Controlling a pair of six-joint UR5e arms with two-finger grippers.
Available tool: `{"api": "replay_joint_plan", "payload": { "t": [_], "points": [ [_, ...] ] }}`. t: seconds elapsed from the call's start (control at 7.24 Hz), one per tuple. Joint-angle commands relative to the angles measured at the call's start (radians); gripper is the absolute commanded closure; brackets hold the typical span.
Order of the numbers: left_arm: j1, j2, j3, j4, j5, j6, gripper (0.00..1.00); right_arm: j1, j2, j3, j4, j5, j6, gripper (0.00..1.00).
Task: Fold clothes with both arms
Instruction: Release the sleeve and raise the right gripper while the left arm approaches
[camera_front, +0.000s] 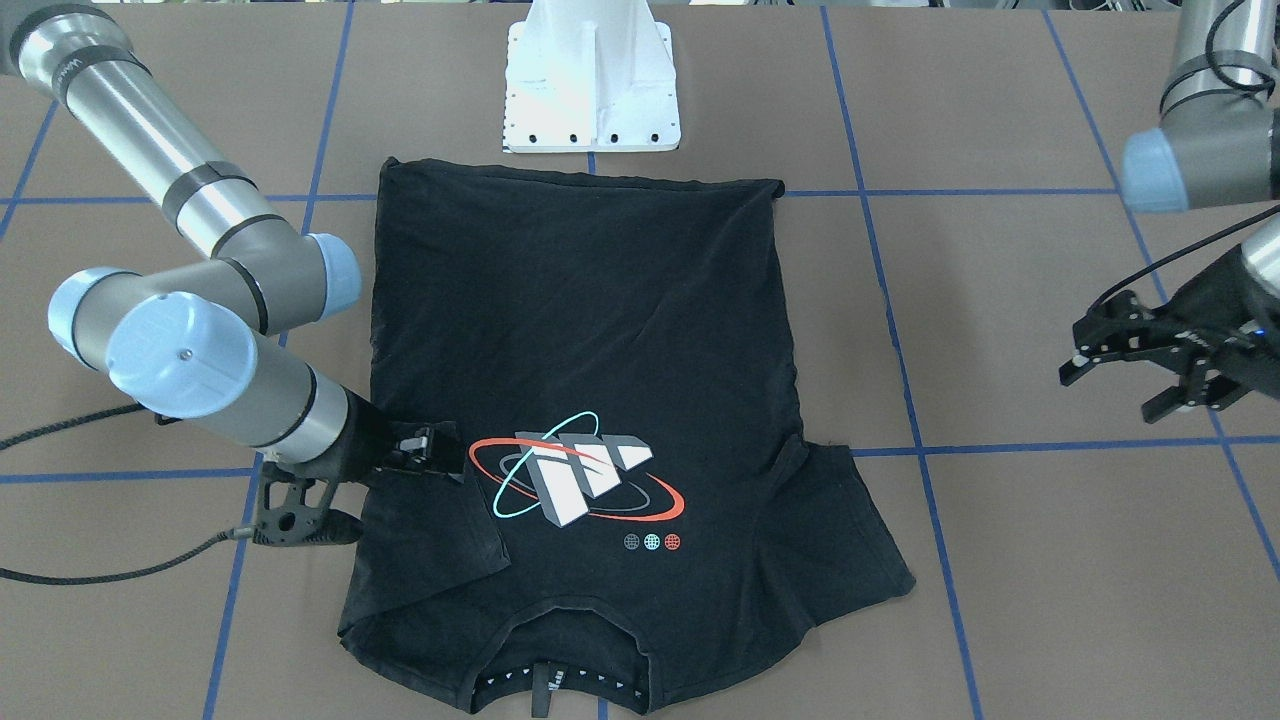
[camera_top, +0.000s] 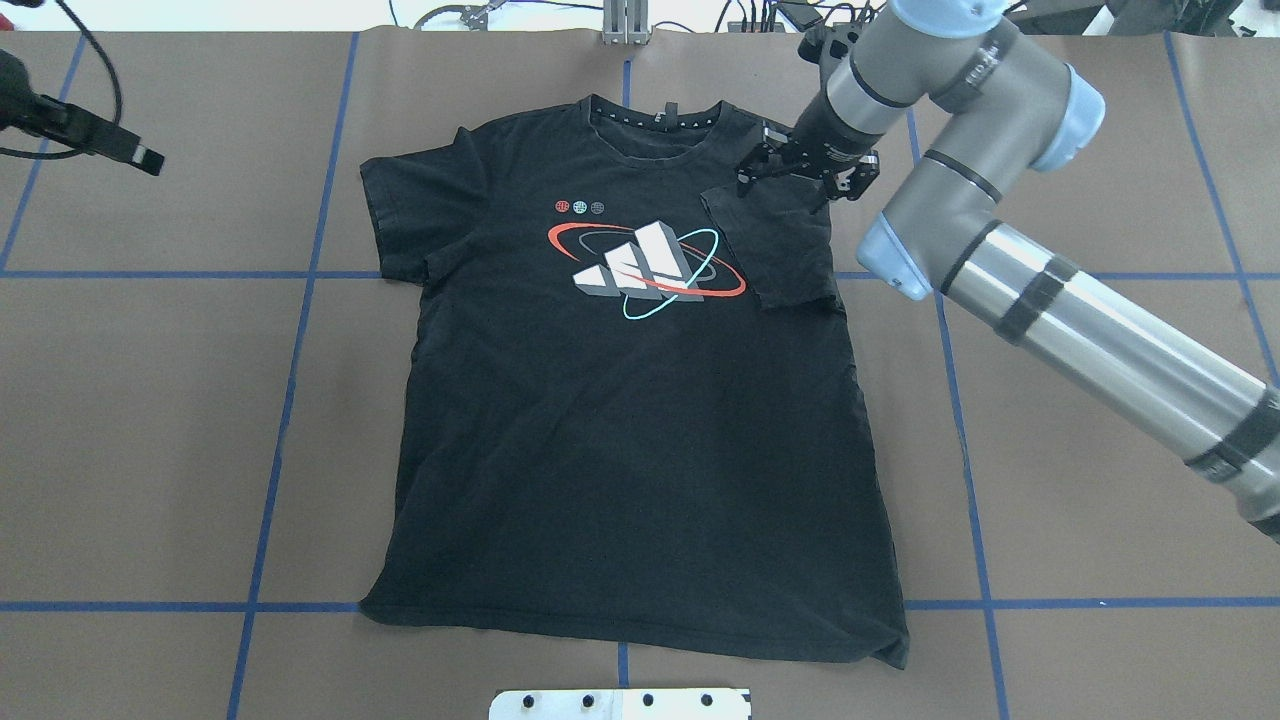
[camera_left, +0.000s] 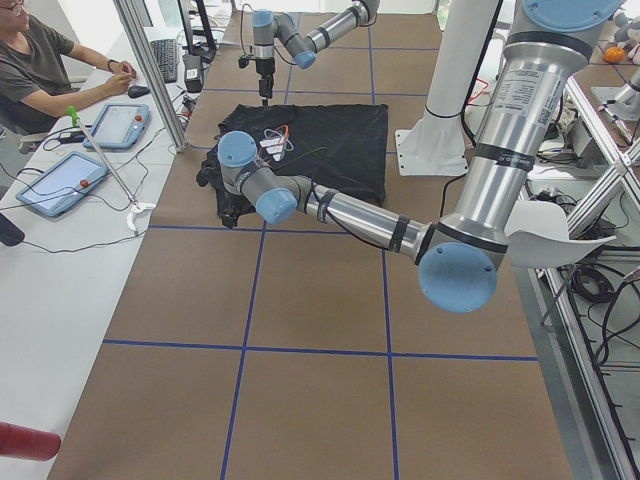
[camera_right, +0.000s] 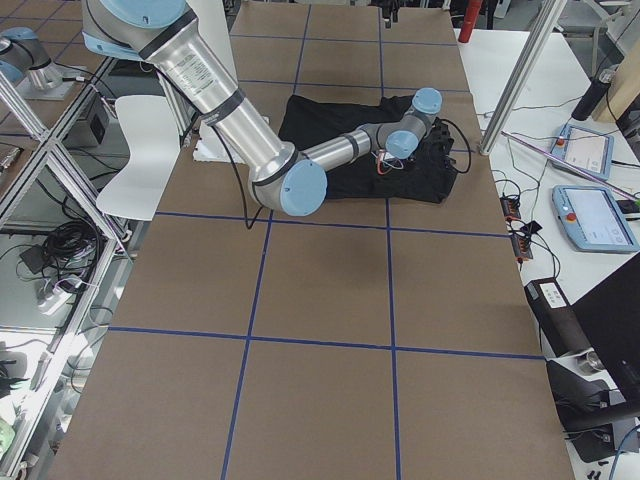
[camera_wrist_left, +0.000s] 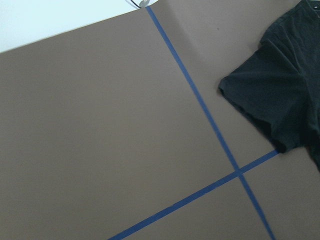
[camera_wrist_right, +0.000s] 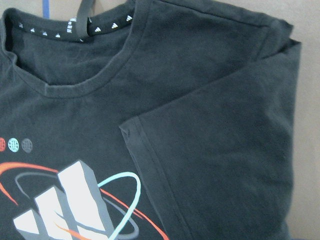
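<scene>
Table (camera_top: 150, 400), brown cover with a blue tape grid, shows in every view. Black T-shirt (camera_top: 620, 430) lies flat and face up in the middle, hem toward the white base pedestal (camera_front: 592, 80), collar (camera_top: 650, 120) at the far edge.

Right arm (camera_top: 1080, 320) reaches in across the shirt's right shoulder. Left arm (camera_front: 1200, 150) is well off to the side, clear of the cloth.

Right gripper (camera_top: 806, 190) hangs just over the shoulder area, fingers spread and nothing between them (its wrist view shows only cloth, no fingertips). Left gripper (camera_front: 1115, 392) is above bare table, jaws apart, holding nothing.

Right sleeve (camera_top: 785, 250) is folded inward onto the chest, its hem edge touching the rim of the graphic (camera_top: 645, 262). Left sleeve (camera_top: 400, 215) lies spread out flat on the table. Three small dots sit just beside the graphic, on the collar side.
</scene>
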Motion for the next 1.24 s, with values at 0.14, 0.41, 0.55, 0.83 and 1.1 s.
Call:
{"api": "replay_joint_plan", "payload": {
  "t": [0.14,0.41,0.55,0.83,1.1],
  "points": [
    [0.137,-0.277,0.431,-0.219,0.071,-0.028,0.04,0.0,-0.241,0.286,0.0,-0.007,0.001,0.0],
    [0.154,-0.363,0.672,-0.433,0.136,-0.044,0.15,0.0,-0.301,0.345,0.001,-0.014,0.001,0.0],
    [0.159,-0.397,0.718,-0.44,0.155,-0.073,0.22,0.0,-0.326,0.377,0.001,-0.014,0.001,0.0],
    [0.162,-0.425,0.842,-0.548,0.157,-0.08,0.35,0.0,-0.343,0.391,0.001,-0.016,0.001,0.0],
    [0.17,-0.451,0.861,-0.55,0.157,-0.121,0.39,0.0,-0.343,0.391,0.001,-0.013,-0.001,0.0]
  ]
}}
